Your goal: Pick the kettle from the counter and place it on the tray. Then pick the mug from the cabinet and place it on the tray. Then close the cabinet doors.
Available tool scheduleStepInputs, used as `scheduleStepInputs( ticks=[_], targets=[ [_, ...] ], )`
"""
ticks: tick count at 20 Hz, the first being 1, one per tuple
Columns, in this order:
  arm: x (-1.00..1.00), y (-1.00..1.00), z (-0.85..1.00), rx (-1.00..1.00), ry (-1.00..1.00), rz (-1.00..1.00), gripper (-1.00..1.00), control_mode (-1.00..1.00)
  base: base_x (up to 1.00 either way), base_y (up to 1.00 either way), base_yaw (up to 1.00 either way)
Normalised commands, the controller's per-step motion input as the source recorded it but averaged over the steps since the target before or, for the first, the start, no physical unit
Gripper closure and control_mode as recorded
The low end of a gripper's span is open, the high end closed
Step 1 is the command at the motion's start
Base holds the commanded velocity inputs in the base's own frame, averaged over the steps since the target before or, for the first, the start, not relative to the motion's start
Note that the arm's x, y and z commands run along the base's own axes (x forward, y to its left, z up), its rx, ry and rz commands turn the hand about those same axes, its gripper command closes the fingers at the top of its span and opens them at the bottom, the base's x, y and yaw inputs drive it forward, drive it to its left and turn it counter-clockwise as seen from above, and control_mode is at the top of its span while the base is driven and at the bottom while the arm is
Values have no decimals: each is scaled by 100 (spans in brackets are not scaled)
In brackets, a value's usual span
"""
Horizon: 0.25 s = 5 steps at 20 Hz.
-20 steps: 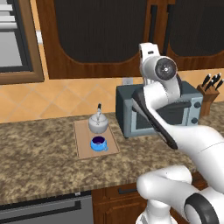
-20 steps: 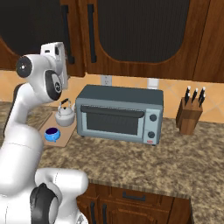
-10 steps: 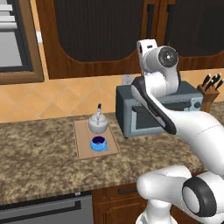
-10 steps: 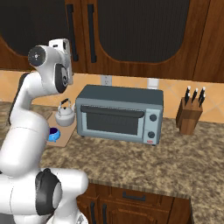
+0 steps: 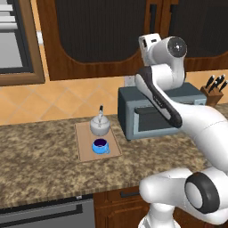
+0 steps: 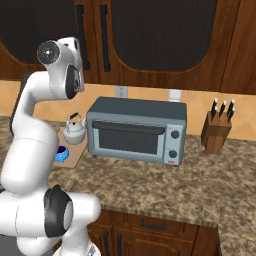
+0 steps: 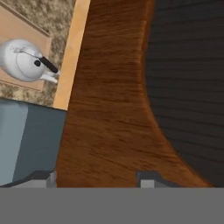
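Note:
The silvery-white kettle (image 5: 99,126) (image 6: 75,131) stands on the tan tray (image 5: 84,149) (image 6: 74,154), with the blue mug (image 5: 100,145) (image 6: 61,153) just in front of it. Both cabinet doors (image 5: 93,40) (image 6: 150,35) stand closed above the counter (image 5: 40,156), their dark bar handles side by side. My hand (image 5: 149,43) (image 6: 75,47) is raised close against the lower wood of a door. In the hand view my gripper (image 7: 96,178) is open, facing the door's wood grain (image 7: 109,109) with nothing between its fingertips; the kettle (image 7: 24,61) lies far below on the tray (image 7: 19,30).
A grey toaster oven (image 5: 151,116) (image 6: 135,130) (image 7: 26,140) sits on the counter right of the tray, under my hand. A knife block (image 5: 213,89) (image 6: 217,131) stands farther right. A framed window (image 5: 13,40) is on the wall at the left.
My hand has risen a little and turned towards the cabinet door. The kettle, mug and tray have not moved.

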Motion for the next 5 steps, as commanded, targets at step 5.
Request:
scheduleStepInputs(
  ticks=[5],
  targets=[
    [0, 0, -5, -4, 0, 2, -100, -100, 0, 0, 0]
  ],
)
